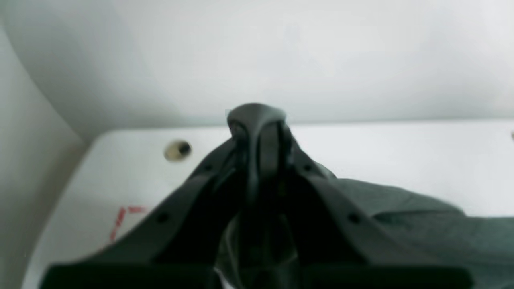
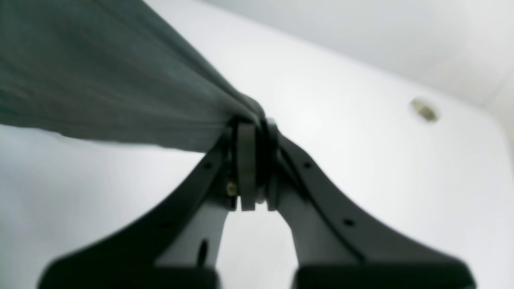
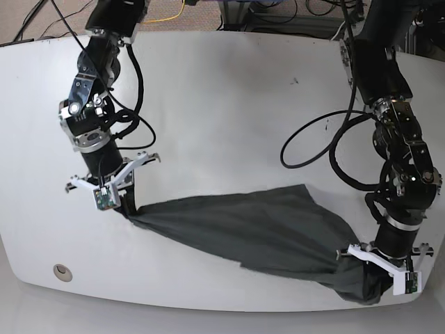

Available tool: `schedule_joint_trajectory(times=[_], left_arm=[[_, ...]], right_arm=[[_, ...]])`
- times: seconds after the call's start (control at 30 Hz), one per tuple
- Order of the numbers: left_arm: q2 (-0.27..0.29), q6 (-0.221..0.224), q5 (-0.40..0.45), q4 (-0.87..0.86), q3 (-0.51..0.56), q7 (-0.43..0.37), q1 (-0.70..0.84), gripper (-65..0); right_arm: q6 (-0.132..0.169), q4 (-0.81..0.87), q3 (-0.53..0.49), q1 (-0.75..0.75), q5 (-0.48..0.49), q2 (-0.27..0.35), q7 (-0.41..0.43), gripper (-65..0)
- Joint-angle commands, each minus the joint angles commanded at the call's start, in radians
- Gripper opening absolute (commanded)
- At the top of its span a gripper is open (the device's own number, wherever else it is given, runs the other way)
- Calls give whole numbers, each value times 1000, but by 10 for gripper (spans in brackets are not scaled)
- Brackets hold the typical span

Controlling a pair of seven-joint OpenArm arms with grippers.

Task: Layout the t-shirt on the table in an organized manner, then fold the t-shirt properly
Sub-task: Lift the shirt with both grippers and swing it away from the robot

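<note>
the table [image 3: 229, 104] is a glossy white top, and it bears the t-shirt [image 3: 257, 229], a dark grey cloth stretched low across its near part between the two arms. the right gripper [image 3: 127, 207] is clamped on one end of the cloth, fabric bunched between its fingertips. the left gripper [image 3: 368, 289] pinches the other end, jaws closed on it. a round grommet hole [image 3: 62, 272] sits near the table's corner.

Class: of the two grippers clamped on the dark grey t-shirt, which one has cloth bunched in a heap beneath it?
The left gripper: dark grey t-shirt piles under it; at the right gripper the cloth pulls taut.
</note>
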Motion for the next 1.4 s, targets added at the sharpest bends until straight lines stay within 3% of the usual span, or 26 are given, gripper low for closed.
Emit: schedule_joint_trajectory(times=[0.4,0.5,0.6,0.83,0.97,1.07,1.17,1.4], left_arm=[[-8,0,6,-3,0,2,-270,-647],[-9,0,6,-5,-2,3,-347,-647],[-11,0,8,-6,-3,28,-422,-646],[-25,0,2,-43,-11,80,-557,-646],[-23,0,0,-60,-26,101,-560,-646],[-17,0,-2,-61,-29,130,-511,-646],[-14,0,-26,-52,-29,137,-404,-646],[-12,0,-86,18,-32,137,-110,-647]], right_arm=[[9,-61,-18,381,8,104,-106,-650],[34,-95,-29,474,3,129,-126,-650],[48,-130,-52,565,2,166,-147,-650],[48,-160,-75,694,3,239,-193,-650],[51,-155,-69,690,9,278,-226,-650],[80,-149,-64,634,9,298,-253,-650],[100,-87,-20,519,8,295,-269,-650],[103,12,29,209,9,272,-275,-650]])
